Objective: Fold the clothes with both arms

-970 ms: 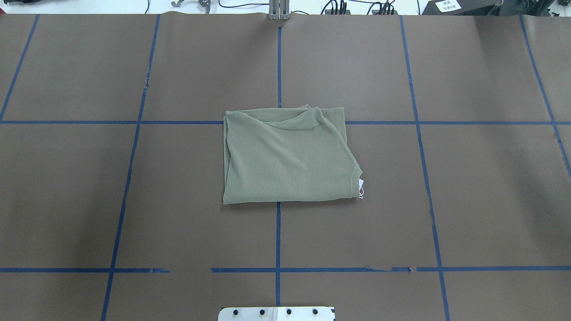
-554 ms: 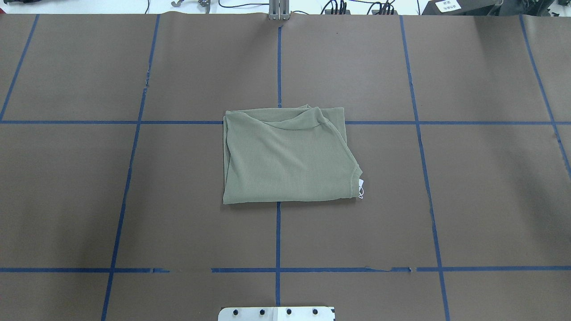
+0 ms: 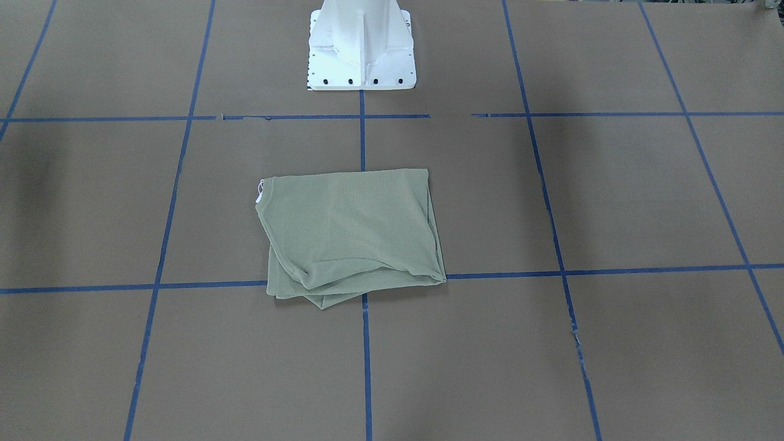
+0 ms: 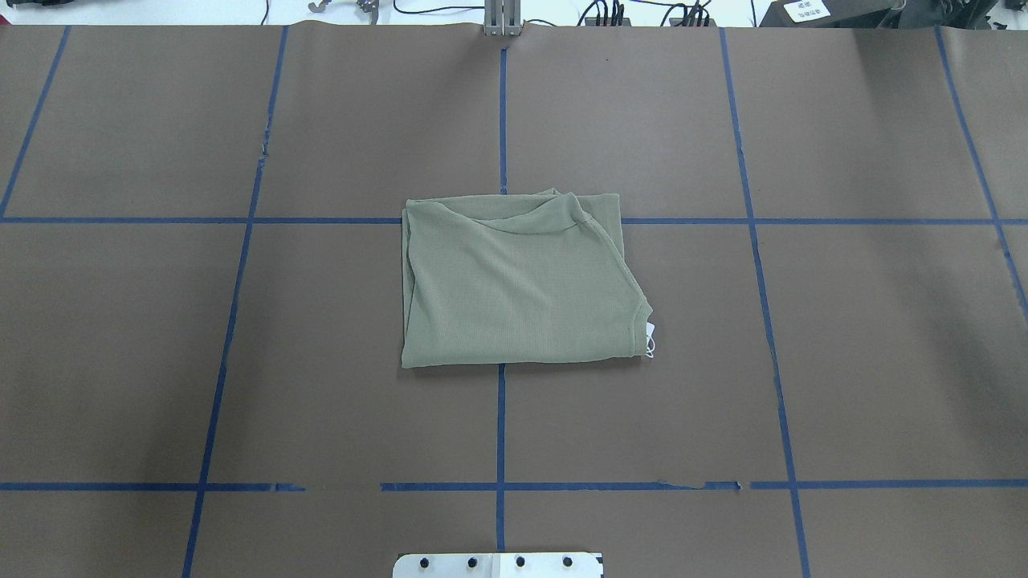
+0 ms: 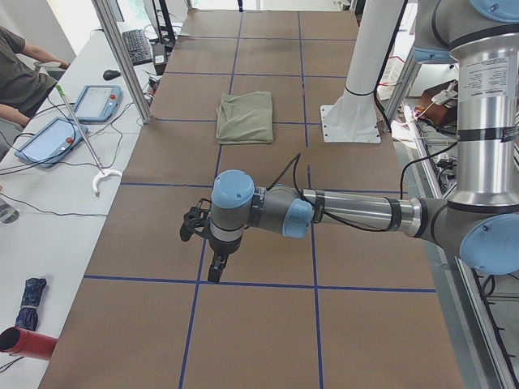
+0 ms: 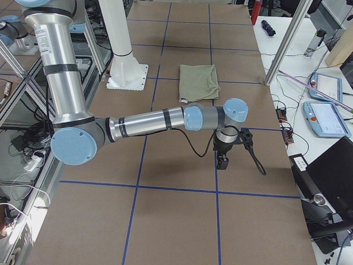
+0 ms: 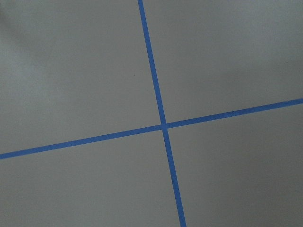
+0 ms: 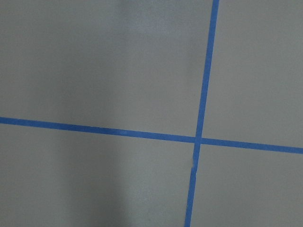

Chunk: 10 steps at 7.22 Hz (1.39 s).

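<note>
While the green shirt (image 4: 514,281) lies folded in a flat block in the middle of the brown table (image 4: 803,361), both grippers hang far off from it, one toward each end of the table. The left gripper (image 5: 213,261) points down high above the table. The shirt is well apart from it, farther along the table. The right gripper (image 6: 222,160) points down too, and the shirt lies well apart, past it. Both grippers show only from the side, so I cannot tell if they are wide or narrow. Under each gripper, its own camera sees brown table and a cross of blue tape (image 7: 163,125). A small white tag (image 4: 650,337) sticks out at the shirt's neck, on the corner toward the right gripper's end. Its words are too small to read. A white label (image 5: 486,77) on the left arm (image 5: 349,212) has writing too, also too small to read.
</note>
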Motion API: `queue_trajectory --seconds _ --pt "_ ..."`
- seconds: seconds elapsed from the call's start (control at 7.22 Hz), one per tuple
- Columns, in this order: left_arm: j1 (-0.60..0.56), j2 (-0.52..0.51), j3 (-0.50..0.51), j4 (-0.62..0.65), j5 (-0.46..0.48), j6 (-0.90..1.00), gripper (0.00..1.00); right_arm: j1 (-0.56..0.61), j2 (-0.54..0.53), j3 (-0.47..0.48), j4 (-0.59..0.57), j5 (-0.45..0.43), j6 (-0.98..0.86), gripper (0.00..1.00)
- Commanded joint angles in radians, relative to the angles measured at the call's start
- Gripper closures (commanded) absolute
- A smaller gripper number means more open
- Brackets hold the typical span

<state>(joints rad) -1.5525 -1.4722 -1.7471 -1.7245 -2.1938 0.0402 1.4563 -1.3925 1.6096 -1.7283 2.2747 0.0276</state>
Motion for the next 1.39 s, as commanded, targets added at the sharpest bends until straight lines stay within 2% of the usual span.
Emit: queue_trajectory --seconds 0.0,0.14,0.28,1.25 --pt "0.025 0.004 0.017 0.013 -0.007 0.000 0.00 -0.001 -0.019 0.000 0.006 0.005 0.000 0.00" --pt "0.025 0.006 0.032 0.020 -0.129 -0.003 0.00 -0.001 -0.022 0.000 0.006 0.006 0.000 0.00" --pt "0.025 0.004 0.035 0.022 -0.174 -0.005 0.00 -0.001 -0.028 0.000 0.006 0.008 0.000 0.00" --pt "0.023 -0.027 0.024 0.017 -0.173 0.001 0.00 -0.002 -0.040 0.000 0.007 0.012 0.000 0.00"
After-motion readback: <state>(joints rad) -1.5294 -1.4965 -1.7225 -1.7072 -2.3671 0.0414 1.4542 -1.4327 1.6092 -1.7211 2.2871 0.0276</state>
